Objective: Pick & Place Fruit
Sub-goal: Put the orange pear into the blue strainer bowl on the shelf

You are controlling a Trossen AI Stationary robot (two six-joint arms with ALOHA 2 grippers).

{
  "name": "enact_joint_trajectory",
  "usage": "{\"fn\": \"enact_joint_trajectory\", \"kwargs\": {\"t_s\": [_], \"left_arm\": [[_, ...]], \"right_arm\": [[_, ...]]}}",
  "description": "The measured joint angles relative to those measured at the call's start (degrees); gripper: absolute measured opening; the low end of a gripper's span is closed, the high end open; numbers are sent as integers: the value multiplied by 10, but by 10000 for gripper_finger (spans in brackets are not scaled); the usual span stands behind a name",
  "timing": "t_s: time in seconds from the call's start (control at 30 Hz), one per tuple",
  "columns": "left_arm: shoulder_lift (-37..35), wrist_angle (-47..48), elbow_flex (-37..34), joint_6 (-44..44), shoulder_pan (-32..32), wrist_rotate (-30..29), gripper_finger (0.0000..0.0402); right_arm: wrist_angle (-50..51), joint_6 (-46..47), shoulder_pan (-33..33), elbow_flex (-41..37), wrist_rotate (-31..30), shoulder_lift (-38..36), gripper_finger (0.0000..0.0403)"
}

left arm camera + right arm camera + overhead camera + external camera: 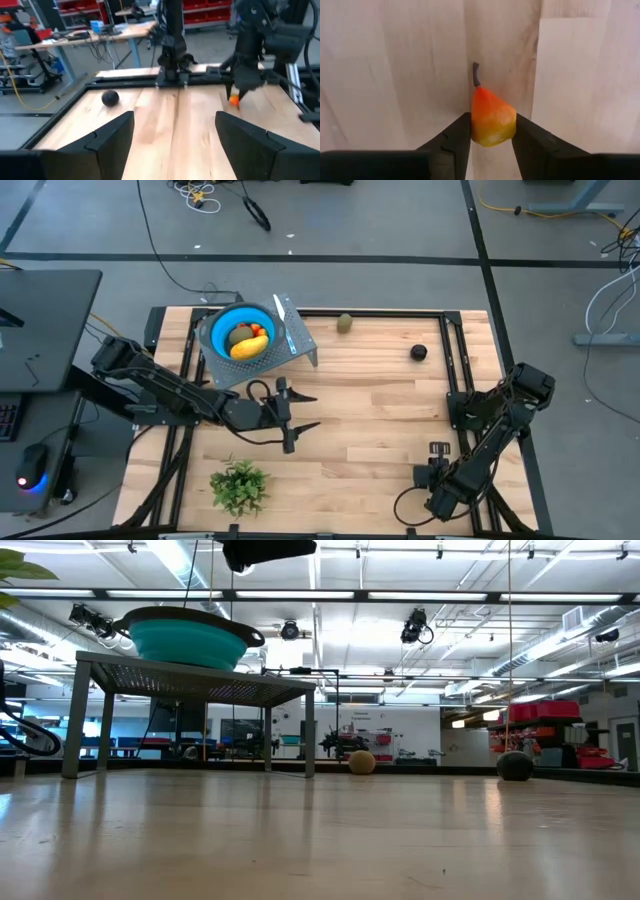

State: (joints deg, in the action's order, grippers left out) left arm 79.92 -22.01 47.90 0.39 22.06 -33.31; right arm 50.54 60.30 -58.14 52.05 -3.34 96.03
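Two grippers show; right gripper point(491, 131) sits at the table's point(380, 420) near right corner, fingers pressed against a pear point(491, 119); left gripper point(297, 422) hovers mid-table, fingers apart.

a: arms?
b: both arms dark, nearly black, built of jointed blocky segments. black cables loop beside the left arm point(160, 385) and near the right arm point(490, 430).
a: fingers?
b: flat, black, matte, wedge-shaped, with angled inner faces point(451, 142).
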Motion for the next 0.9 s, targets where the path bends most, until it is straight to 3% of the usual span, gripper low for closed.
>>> {"fn": "enact_joint_trajectory", "kwargs": {"t_s": [0.17,0.4,0.47,0.73,0.9], "left_arm": [[0,25,0,22,11,44,285],[0,2,0,153,52,56,285],[0,0,0,216,67,49,284],[0,25,0,445,131,12,279],[38,33,0,500,154,-17,279]], "right_arm": [[-2,2,9,32,-54,0,132],[-37,-14,51,77,-255,0,131],[-68,-33,77,82,-281,0,131],[-272,-209,203,83,-217,0,136],[-426,-330,277,83,-113,0,137]]}}
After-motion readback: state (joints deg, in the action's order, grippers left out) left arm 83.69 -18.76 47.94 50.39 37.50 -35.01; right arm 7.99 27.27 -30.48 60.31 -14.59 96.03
